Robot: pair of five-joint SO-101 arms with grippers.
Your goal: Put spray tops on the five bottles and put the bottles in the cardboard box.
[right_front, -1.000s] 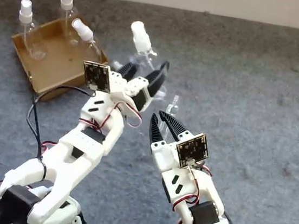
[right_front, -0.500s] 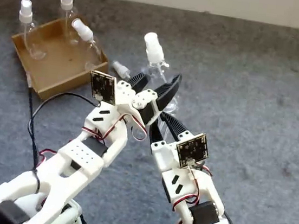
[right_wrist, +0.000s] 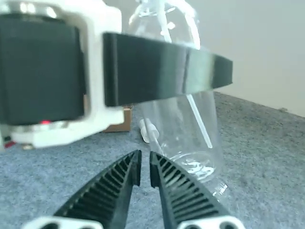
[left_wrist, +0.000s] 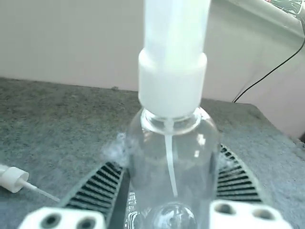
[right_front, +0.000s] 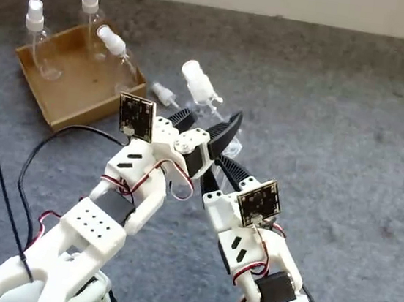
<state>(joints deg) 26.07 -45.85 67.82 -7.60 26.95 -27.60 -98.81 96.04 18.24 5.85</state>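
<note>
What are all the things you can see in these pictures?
capped bottles: three, clear with white spray tops, inside the cardboard box
cardboard box: one, brown, far left on the carpet
held bottle: one, clear with a white spray top, tilted, gripped in the left claw
loose spray top: one, white, lying on the carpet between box and held bottle
carpet: grey, under everything
cable: one, black, beside the left arm
left claw: black, shut on the held bottle
right claw: black, shut, close by the left claw

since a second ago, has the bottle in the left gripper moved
Yes. The bottle in the left gripper has shifted away from the cardboard box, rightward and nearer the camera.
</note>
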